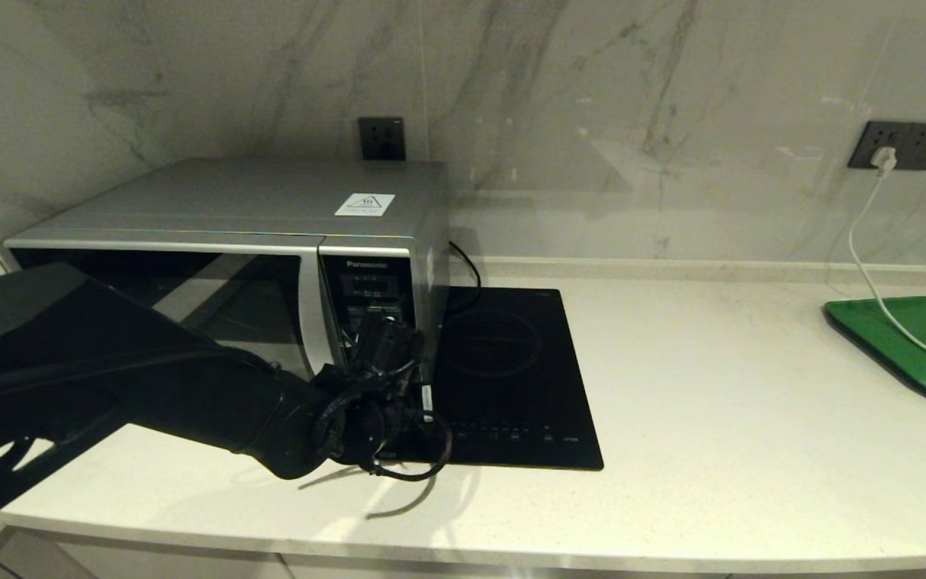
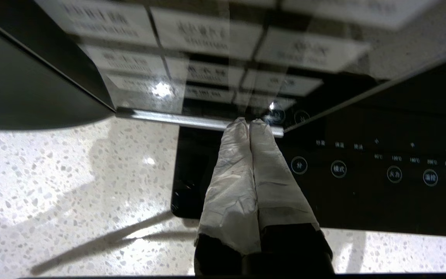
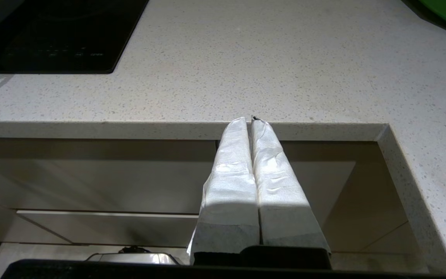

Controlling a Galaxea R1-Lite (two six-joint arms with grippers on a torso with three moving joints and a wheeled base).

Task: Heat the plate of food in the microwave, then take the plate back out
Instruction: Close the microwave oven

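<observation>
The silver microwave [image 1: 254,201] stands at the left of the counter with its dark glass door [image 1: 214,297] closed. The plate of food is out of view. My left arm reaches in from the left, and the left gripper [image 1: 384,326] is shut and holds nothing. Its tips are at the bottom edge of the black keypad panel [image 1: 370,293]. In the left wrist view the taped fingertips [image 2: 249,122] meet the panel's silver lower strip [image 2: 168,118], under the labelled keys [image 2: 207,38]. My right gripper [image 3: 248,120] is shut and empty, parked below the counter's front edge.
A flat black induction hob [image 1: 511,370] lies just right of the microwave, its touch controls [image 2: 393,172] beside my left fingers. A green tray [image 1: 921,346] sits at the far right with a white cable [image 1: 865,257] running over it from a wall socket [image 1: 901,145].
</observation>
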